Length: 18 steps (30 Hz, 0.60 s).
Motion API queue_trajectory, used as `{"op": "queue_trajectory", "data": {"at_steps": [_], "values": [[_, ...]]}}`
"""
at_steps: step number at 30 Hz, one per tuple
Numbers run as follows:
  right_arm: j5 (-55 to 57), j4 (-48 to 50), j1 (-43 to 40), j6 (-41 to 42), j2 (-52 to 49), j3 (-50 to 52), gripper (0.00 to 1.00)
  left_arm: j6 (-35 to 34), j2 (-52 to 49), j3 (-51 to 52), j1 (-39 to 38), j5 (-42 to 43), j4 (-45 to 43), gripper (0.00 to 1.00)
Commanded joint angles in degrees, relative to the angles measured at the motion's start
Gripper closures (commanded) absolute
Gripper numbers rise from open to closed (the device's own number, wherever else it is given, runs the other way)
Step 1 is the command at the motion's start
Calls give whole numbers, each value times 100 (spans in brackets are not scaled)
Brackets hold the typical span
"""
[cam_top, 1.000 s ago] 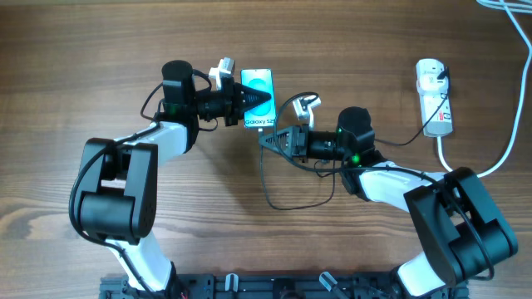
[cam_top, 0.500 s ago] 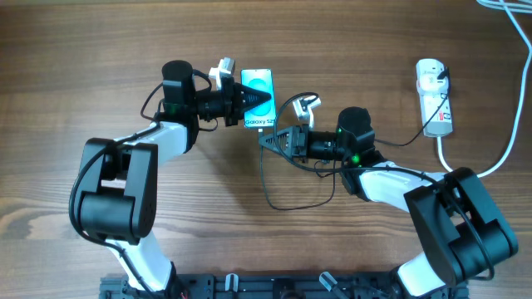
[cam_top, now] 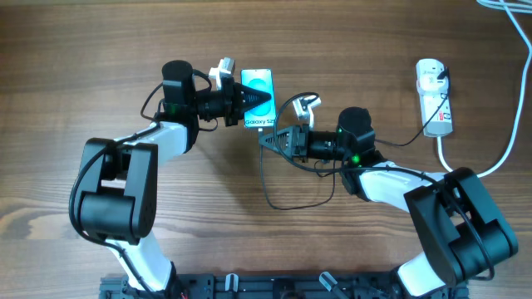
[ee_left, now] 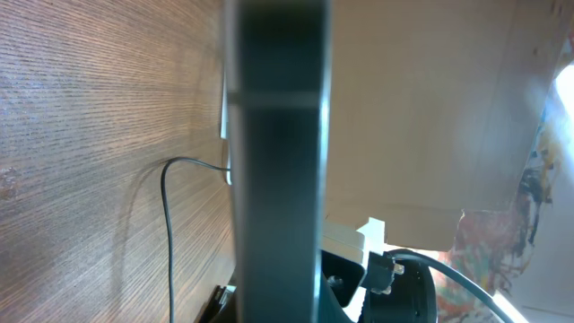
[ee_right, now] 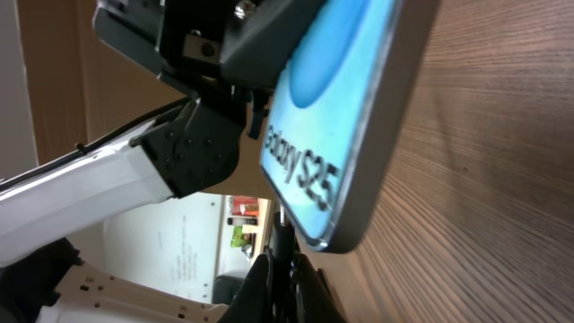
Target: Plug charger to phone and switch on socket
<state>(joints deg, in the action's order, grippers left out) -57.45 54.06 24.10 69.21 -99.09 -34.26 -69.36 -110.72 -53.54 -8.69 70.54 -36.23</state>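
The phone [cam_top: 258,85], teal screen up with "Galaxy" text at its near end, is held at the table's middle by my left gripper [cam_top: 253,105], which is shut on it. In the left wrist view the phone's dark edge [ee_left: 273,135] fills the centre. My right gripper [cam_top: 268,139] is shut on the charger's small connector tip [ee_right: 282,235], just below the phone's Galaxy end [ee_right: 327,135]; whether it is inserted I cannot tell. The charger's thin black cable [cam_top: 287,203] loops on the table toward the right arm. The white socket [cam_top: 434,100] lies far right.
A thick white cord [cam_top: 497,162] runs from the socket past the table's right edge. A black plug sits in the socket's far end [cam_top: 442,79]. Both arms meet near the table's middle; bare wood lies on the left and in front.
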Motion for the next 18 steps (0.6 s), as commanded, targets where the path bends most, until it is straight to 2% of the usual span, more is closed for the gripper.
{"op": "queue_trajectory", "data": {"at_steps": [1, 18], "values": [[-120, 55, -17, 31, 107, 26, 96, -11, 24, -68, -15, 31, -50, 96], [-35, -72, -20, 87, 107, 26, 96, -11, 24, -68, -15, 33, -50, 96]]}}
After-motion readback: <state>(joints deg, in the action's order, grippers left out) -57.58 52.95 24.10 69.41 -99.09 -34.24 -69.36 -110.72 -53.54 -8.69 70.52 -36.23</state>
